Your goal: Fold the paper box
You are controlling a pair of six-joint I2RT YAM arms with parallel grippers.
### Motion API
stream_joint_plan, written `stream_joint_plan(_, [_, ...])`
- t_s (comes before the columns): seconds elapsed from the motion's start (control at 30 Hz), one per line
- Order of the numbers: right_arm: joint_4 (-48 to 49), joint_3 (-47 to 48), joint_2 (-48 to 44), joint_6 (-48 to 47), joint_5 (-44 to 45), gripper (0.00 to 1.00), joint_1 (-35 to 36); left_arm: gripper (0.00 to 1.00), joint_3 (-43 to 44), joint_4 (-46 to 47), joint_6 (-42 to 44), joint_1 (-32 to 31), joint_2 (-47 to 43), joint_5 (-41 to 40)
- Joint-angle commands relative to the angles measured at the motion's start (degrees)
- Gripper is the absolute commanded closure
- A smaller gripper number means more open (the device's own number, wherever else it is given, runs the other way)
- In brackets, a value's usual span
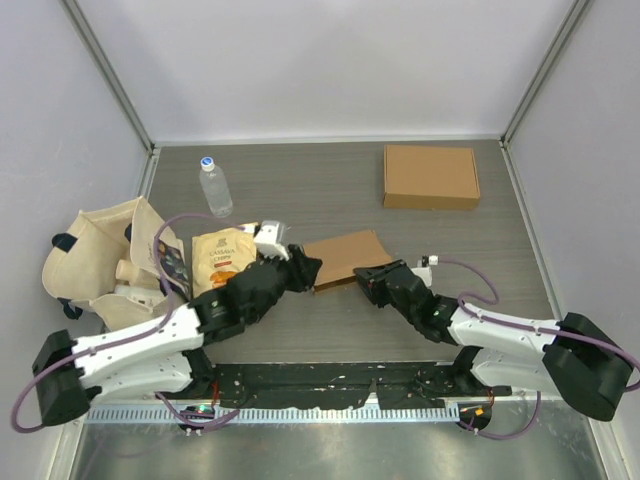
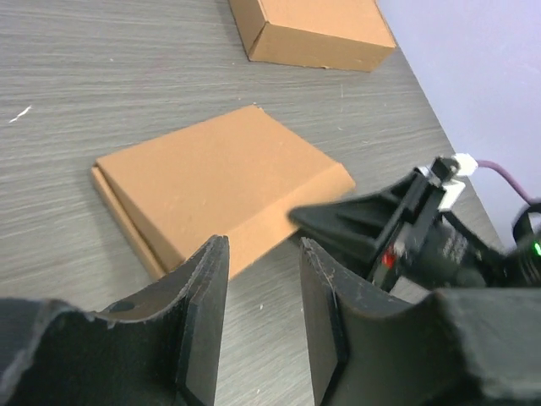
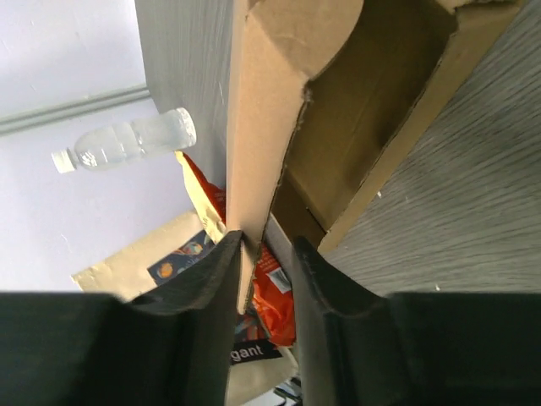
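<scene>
Grey table [image 1: 300, 180]; paper box [image 1: 345, 255] ajar; left pincer [image 2: 264, 249] parted, right pincer [image 3: 264, 245] loose astride flap [image 3: 254, 127].

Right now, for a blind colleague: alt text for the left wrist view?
A brown paper box lies on a grey table, the right gripper at its right edge. The left gripper hovers open in front; a second box sits behind.

The paper box [image 1: 345, 258] is plain kraft brown on a grey wood-grain table [image 1: 300, 190]. Beyond it, a second box [image 1: 431, 176] matches that brown. Left of it: a clear, blue-capped bottle [image 1: 213, 185], a tan-and-orange snack bag [image 1: 222, 258] and a cream tote [image 1: 95, 260].
</scene>
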Motion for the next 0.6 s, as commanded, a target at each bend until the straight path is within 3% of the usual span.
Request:
stream_joint_plan(0.0, [3.1, 0.0, -4.2, -12.1, -1.9, 0.58, -0.2, 0.61, 8.1, -0.1, -3.2, 8.1, 14.4, 14.7])
stream_joint_plan(0.07, [-1.0, 2.5, -6.6, -18.7, -3.2, 0.52, -0.3, 0.64, 10.3, 2.5, -4.3, 10.0, 19.9, 18.6])
stream_joint_plan(0.13, [-8.1, 3.8, -8.2, -25.9, -5.5, 0.39, -0.6, 0.67, 10.6, 5.2, -4.4, 10.8, 26.4, 22.7])
stream_joint_plan(0.27, [-17.5, 2.7, -16.5, -36.6, -11.9, 0.38, -3.0, 0.7, 9.7, 11.1, -5.0, 10.9, 33.1, 25.8])
stream_joint_plan(0.37, [-22.9, 2.6, -23.3, -46.5, -19.8, 0.38, -9.2, 0.7, 7.1, 13.5, -5.6, 11.0, 33.9, 26.0])
stream_joint_plan(0.4, [-23.5, 3.2, -23.9, -48.7, -24.0, 0.38, -15.5, 0.69, 6.5, 13.9, -5.6, 11.0, 33.6, 25.7])
stream_joint_plan(0.47, [-22.4, 6.4, -19.9, -54.4, -38.2, 0.38, -22.3, 0.69, 5.3, 14.0, -5.1, 10.9, 33.3, 24.6])
stream_joint_plan(0.53, [-22.5, 11.6, -14.1, -59.8, -46.7, 0.4, -31.3, 0.68, 5.3, 12.0, -4.1, 11.0, 33.9, 24.1])
stream_joint_plan(0.57, [-22.1, 13.2, -7.5, -61.6, -53.5, 0.43, -33.6, 0.68, 5.7, 11.2, -3.7, 10.9, 33.8, 23.9])
